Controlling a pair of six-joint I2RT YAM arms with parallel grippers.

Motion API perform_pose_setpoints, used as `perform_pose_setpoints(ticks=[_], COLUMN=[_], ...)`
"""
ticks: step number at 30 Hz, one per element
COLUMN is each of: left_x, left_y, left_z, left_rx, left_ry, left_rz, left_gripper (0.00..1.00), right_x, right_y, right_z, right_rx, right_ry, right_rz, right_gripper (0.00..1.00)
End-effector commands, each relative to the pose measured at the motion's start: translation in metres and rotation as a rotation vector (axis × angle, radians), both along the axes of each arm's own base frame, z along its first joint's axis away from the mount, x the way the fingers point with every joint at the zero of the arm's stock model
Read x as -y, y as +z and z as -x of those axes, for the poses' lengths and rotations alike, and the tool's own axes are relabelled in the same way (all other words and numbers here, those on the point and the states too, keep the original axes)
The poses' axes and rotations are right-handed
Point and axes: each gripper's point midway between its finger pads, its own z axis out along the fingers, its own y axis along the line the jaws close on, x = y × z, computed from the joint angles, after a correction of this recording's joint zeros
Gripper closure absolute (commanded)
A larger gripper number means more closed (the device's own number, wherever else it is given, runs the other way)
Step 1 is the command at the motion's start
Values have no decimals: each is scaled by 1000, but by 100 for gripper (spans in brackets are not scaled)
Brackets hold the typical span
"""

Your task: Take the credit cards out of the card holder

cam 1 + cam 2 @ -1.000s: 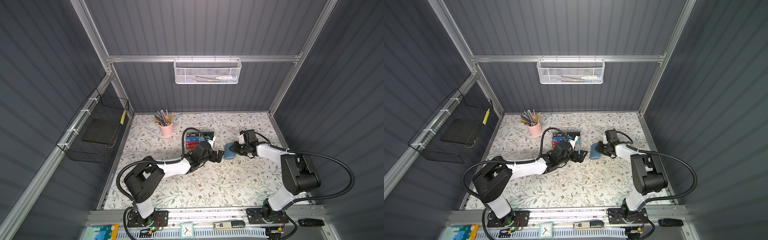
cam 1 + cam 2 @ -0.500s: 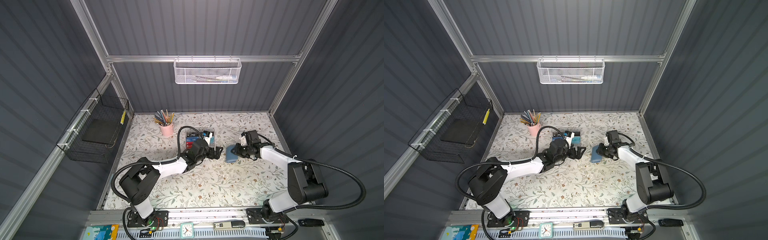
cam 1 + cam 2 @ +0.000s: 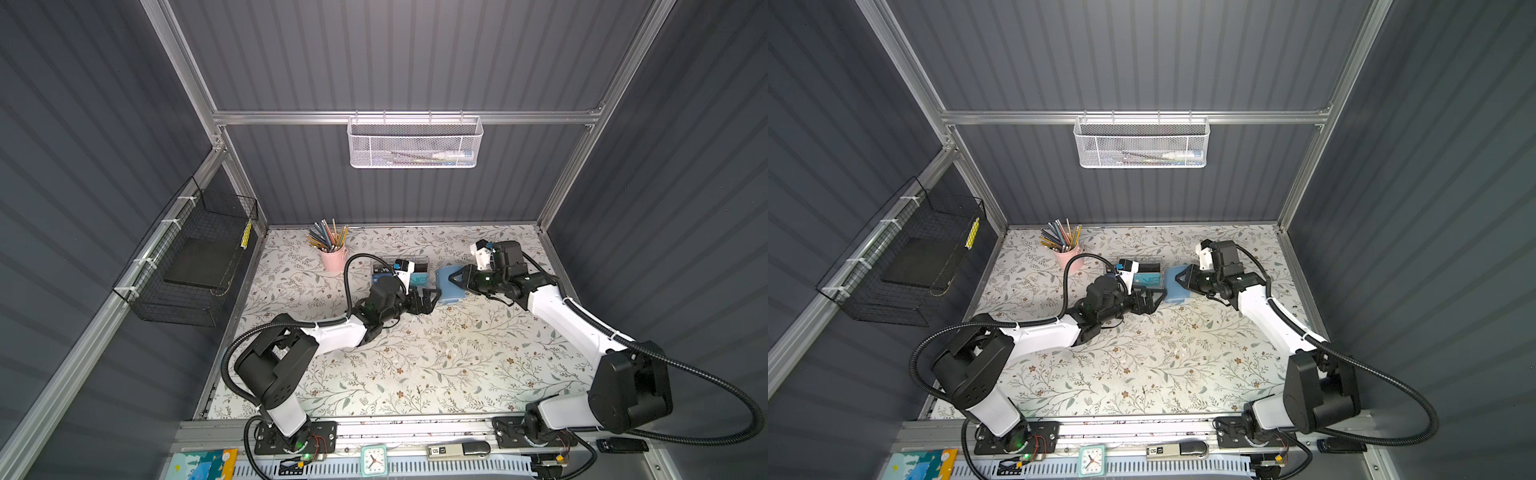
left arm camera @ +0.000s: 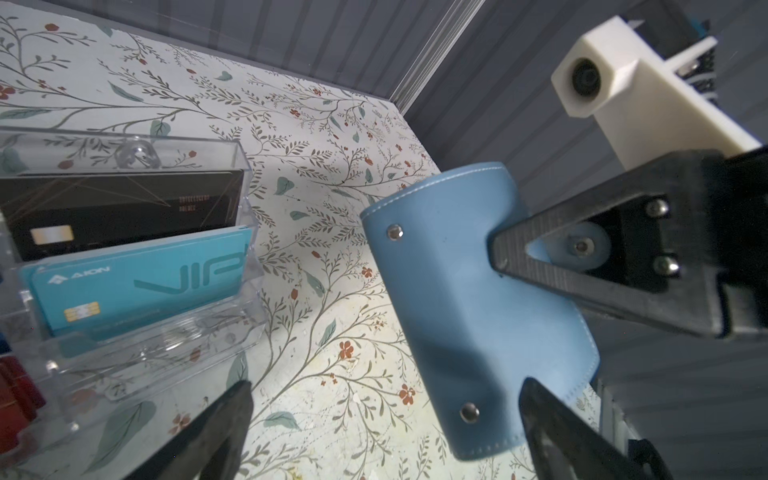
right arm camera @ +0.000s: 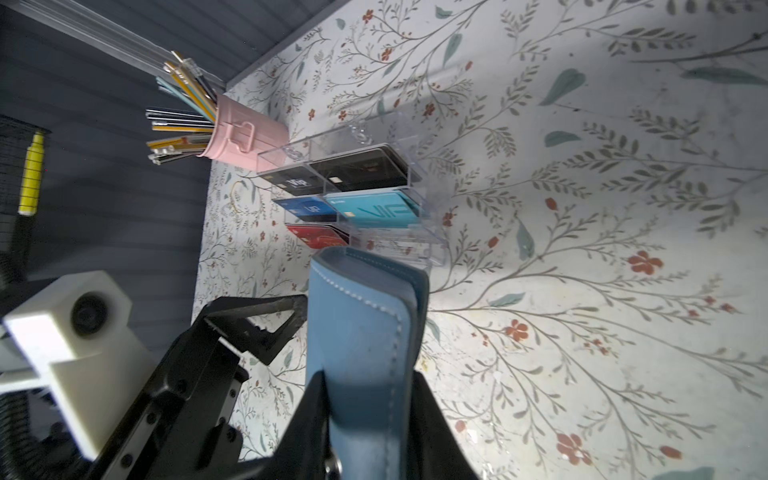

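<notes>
We find the card holder [image 3: 446, 291] folded shut at the far middle of the desk [image 3: 415, 365], just beside the clear card rack [image 4: 133, 151]. The right claw [image 3: 456, 279] clamps it across both covers. The left claw [image 3: 430, 299] stands wide open just beside it.

Right hand [image 3: 1180, 279] grips the card holder [image 3: 1177, 293], apparently folded; left hand [image 3: 1156, 299] gapes beside it.
</notes>
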Motion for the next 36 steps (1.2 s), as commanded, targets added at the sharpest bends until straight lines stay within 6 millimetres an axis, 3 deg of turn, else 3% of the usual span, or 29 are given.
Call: perform_pose_setpoints(ticks=[1, 12, 22, 36], left_x=[4, 14, 13, 19], left_y=[39, 37, 30, 23], left_z=[9, 15, 11, 6], left_rx=[53, 26, -12, -54], left_ry=[-55, -116, -108, -134], left_rz=[134, 198, 213, 251], left_gripper=[0, 1, 8, 25], right_x=[-19, -32, -36, -40], right_y=[28, 26, 34, 27], right_z=[0, -4, -10, -8], right_rx=[47, 57, 88, 91], right_ry=[53, 73, 72, 91], right_rz=[-74, -113, -142, -140], right_gripper=[100, 100, 99, 98])
